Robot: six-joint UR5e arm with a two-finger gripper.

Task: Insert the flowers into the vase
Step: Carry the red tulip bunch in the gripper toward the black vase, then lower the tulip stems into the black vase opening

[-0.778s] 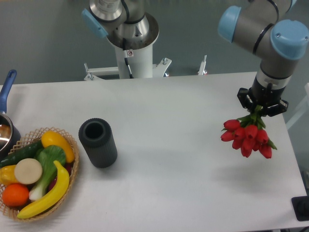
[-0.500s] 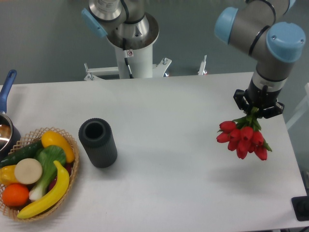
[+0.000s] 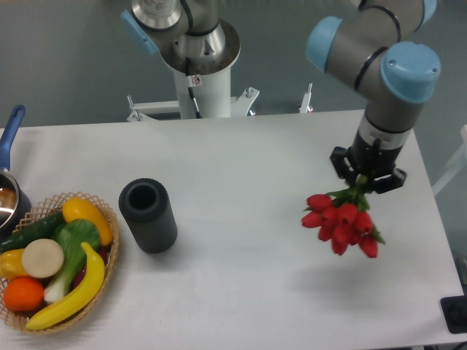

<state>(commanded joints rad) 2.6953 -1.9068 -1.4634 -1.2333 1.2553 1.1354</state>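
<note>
The flowers [image 3: 338, 221], a bunch of red tulip buds with short green stems, hang buds-down in the air over the right part of the white table [image 3: 248, 160]. My gripper [image 3: 363, 177] is shut on their stems from above. The vase [image 3: 147, 214], a dark grey ribbed cylinder with its round mouth open upward, stands on the table at the left, well apart from the flowers.
A wicker basket [image 3: 109, 251] with a banana, an orange, a cucumber and other produce sits at the left front, next to the vase. A pot with a blue handle [image 3: 9, 138] is at the left edge. A second arm's base [image 3: 201, 80] stands behind the table.
My gripper has carried the flowers leftward and a little toward the front, nearer the table's middle. The vase and basket have not moved.
</note>
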